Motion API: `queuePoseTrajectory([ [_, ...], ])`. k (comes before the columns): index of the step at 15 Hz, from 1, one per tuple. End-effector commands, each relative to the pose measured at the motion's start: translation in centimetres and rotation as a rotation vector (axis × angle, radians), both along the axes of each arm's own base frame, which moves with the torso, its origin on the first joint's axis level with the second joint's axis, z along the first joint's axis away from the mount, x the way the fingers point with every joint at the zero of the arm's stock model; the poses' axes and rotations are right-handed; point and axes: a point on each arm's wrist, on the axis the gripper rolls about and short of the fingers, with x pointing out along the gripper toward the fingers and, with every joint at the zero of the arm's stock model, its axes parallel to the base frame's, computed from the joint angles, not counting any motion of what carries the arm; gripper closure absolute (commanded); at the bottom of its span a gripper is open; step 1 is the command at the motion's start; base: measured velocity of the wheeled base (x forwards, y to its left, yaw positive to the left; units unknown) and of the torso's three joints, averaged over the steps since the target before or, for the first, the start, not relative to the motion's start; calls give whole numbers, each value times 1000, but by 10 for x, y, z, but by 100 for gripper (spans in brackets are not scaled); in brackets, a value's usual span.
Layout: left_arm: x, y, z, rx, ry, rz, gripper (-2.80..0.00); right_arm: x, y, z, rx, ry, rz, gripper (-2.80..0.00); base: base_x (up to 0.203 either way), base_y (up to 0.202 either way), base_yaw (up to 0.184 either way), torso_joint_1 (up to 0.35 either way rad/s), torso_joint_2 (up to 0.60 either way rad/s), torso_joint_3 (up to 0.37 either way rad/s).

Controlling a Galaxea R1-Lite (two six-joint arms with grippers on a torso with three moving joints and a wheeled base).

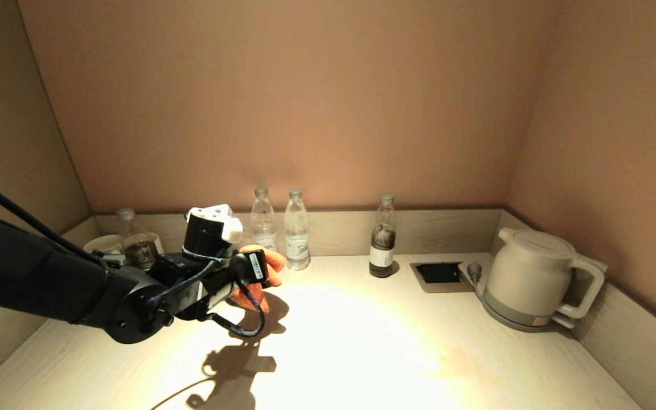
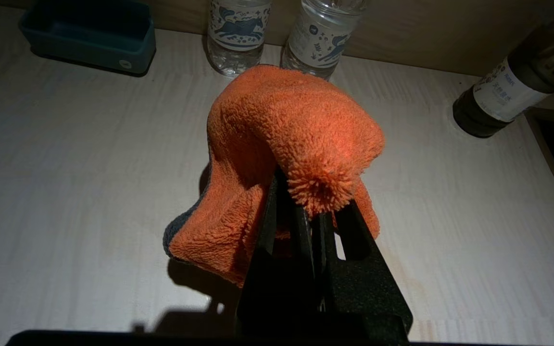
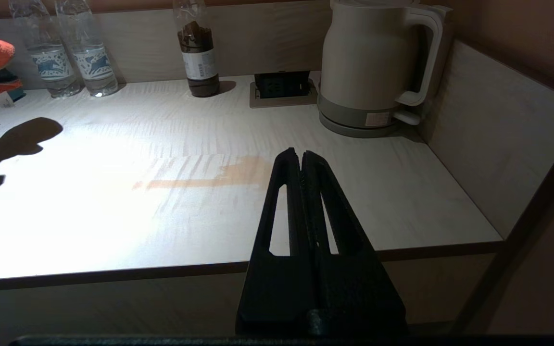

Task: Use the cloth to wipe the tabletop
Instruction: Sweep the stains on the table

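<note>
My left gripper [image 1: 259, 274] is shut on the orange fluffy cloth [image 1: 274, 262] and holds it a little above the pale wooden tabletop [image 1: 362, 341], at the back left near the water bottles. In the left wrist view the cloth [image 2: 286, 125] drapes over the shut black fingers [image 2: 349, 230], with its shadow on the table below. A faint orange-brown stain [image 3: 209, 178] lies on the tabletop toward the front right; it also shows in the head view [image 1: 459, 364]. My right gripper [image 3: 301, 156] is shut and empty, off the table's front edge.
Two clear water bottles [image 1: 263, 225] [image 1: 296, 236] and a dark bottle [image 1: 383, 236] stand along the back wall. A white kettle [image 1: 533, 279] sits at the back right beside a socket recess [image 1: 439, 272]. A teal tray [image 2: 89, 33] and another bottle [image 1: 134, 242] are at the back left.
</note>
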Motion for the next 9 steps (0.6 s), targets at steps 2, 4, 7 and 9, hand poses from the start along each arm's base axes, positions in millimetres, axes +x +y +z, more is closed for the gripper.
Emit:
queuePoseTrajectory([
  [2,11,2,-13,17,18,30,0,0,0,0,0,1,0,0,0,0,0,0,0,0],
  [4,19,4,-21,40,20,62,0,0,0,0,0,1,0,0,0,0,0,0,0,0],
  [7,28,5,-34,109,26,113,0,0,0,0,0,1,0,0,0,0,0,0,0,0],
  [9,35,4,-60,210,58,151,0,0,0,0,0,1,0,0,0,0,0,0,0,0],
])
